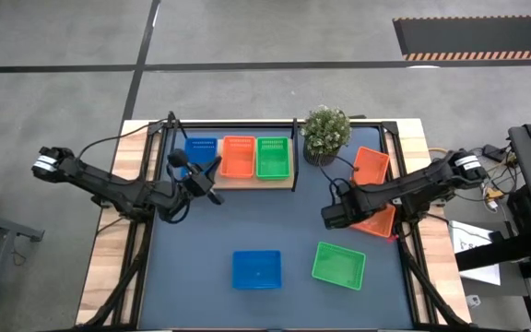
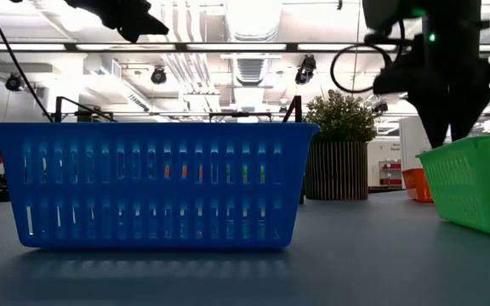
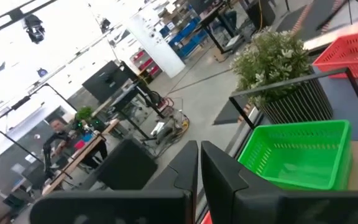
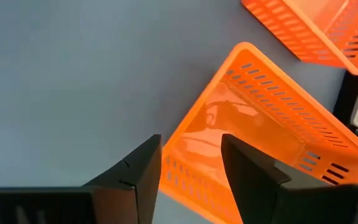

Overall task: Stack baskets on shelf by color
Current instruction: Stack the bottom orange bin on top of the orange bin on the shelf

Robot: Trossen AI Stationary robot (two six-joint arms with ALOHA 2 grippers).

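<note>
The right arm reaches in low from the table's right edge, its right gripper with fingers apart astride the rim of an orange basket lying there. The left gripper, fingers together, hovers just before the shelf at the far edge.

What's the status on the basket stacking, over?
Right gripper open over orange basket. Left gripper shut by shelf. Nothing blocking.

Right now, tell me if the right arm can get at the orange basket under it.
Probably yes. The right gripper stands open directly over the near orange basket, one finger above its inside and the other outside its rim, with nothing between them.
</note>
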